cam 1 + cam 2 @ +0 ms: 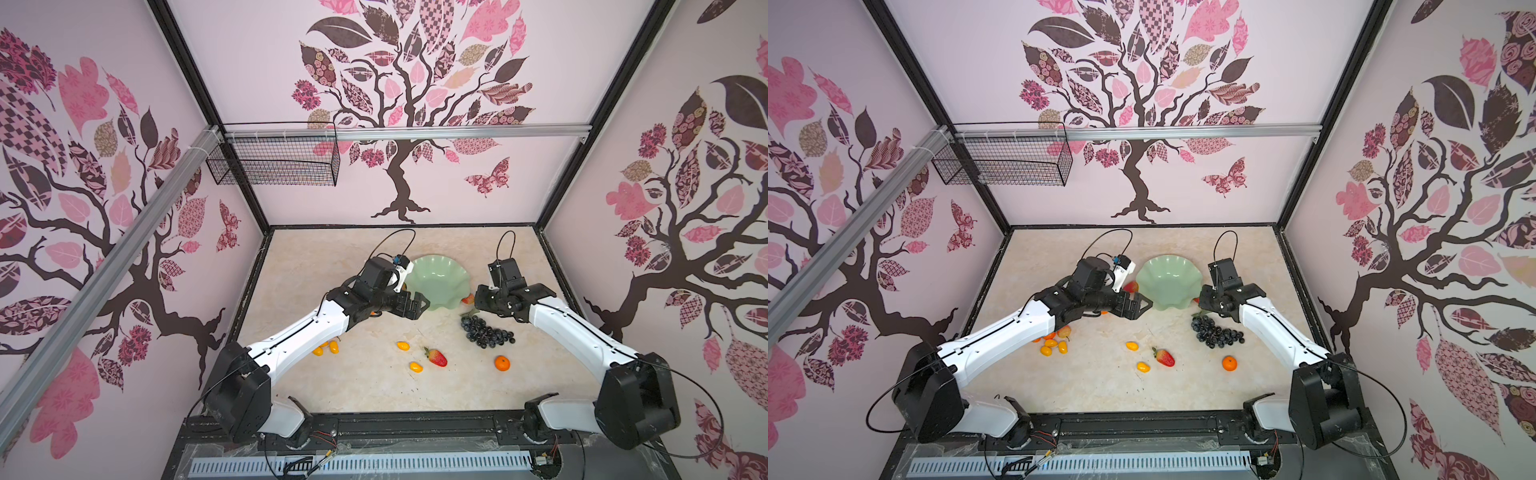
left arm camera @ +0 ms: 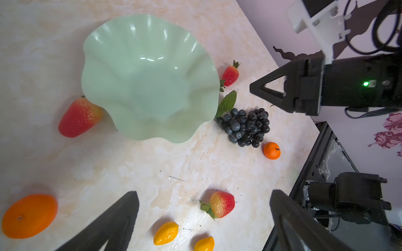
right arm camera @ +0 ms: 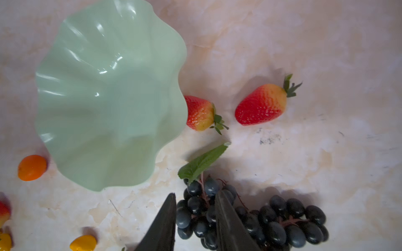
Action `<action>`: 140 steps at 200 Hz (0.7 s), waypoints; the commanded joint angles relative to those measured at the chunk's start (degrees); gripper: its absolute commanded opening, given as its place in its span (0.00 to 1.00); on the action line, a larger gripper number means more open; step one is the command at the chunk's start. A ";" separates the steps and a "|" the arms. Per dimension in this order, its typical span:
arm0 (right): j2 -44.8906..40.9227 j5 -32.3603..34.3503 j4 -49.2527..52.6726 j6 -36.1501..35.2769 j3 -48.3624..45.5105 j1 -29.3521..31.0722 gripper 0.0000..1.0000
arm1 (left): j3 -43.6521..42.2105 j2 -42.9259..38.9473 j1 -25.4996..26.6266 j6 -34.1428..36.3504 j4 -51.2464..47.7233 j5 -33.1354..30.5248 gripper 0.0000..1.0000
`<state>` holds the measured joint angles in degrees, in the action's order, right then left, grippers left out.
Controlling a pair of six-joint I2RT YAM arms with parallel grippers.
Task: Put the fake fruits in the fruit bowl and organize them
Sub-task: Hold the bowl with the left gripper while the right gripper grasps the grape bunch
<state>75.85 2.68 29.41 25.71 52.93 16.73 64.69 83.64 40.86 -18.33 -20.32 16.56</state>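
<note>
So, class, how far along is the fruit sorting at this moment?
Done: nothing; the fruit bowl is empty. In hand: the right gripper holds its fingers apart over the grape bunch, which lies on the table. To do: every fruit, including strawberries, oranges and yellow ovals; the left gripper is open and empty.

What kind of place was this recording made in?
Probably a robot test booth, not a real kitchen: printed tree-pattern walls in a black frame, two robot arms mounted at a marble-look tabletop, and fake fruits near an empty fruit bowl.
</note>
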 commanded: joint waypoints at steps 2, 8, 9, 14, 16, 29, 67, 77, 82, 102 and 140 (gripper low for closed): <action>-1.36 2.70 4.52 -3.50 0.35 -0.25 0.34 | 6.43 3.31 2.71 2.30 0.12 -3.22 0.98; -0.71 2.26 5.05 -3.90 0.54 -0.22 0.34 | 7.71 4.58 3.42 2.33 0.32 -3.70 0.98; -0.58 2.16 5.13 -3.95 0.61 -0.26 0.34 | 7.90 4.81 3.47 2.33 0.34 -3.71 0.98; 0.02 1.61 5.59 -4.29 0.89 -0.29 0.34 | 8.84 5.87 3.82 2.09 0.77 -3.53 0.98; 0.24 1.34 5.75 -4.49 1.00 -0.30 0.34 | 9.26 6.13 3.93 1.96 0.93 -3.32 0.98; 2.05 -0.46 6.74 -5.25 1.88 -0.30 0.34 | 11.09 8.72 4.18 0.93 2.21 -2.14 0.98; 6.38 -3.50 8.55 -6.93 3.94 -0.42 0.37 | 10.36 10.25 4.05 0.58 5.41 0.09 0.98; 7.37 -3.47 8.60 -7.32 4.23 -0.38 0.39 | 9.71 9.63 4.03 -0.05 6.15 -0.28 0.98; 7.98 -3.32 8.79 -7.39 4.49 -0.38 0.39 | 9.06 9.40 4.01 -0.57 7.70 -0.10 0.98; 10.03 -3.63 8.15 -7.17 5.10 -0.45 0.41 | 8.97 9.74 4.05 -0.72 7.39 -0.21 0.98; 13.88 -4.90 6.32 -6.29 6.92 -0.47 0.48 | 8.23 9.97 4.04 -1.53 7.75 -1.38 0.98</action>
<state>87.05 -1.10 35.90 19.25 57.06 16.43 74.06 94.02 44.99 -19.18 -14.17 15.68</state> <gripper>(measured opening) 0.457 0.983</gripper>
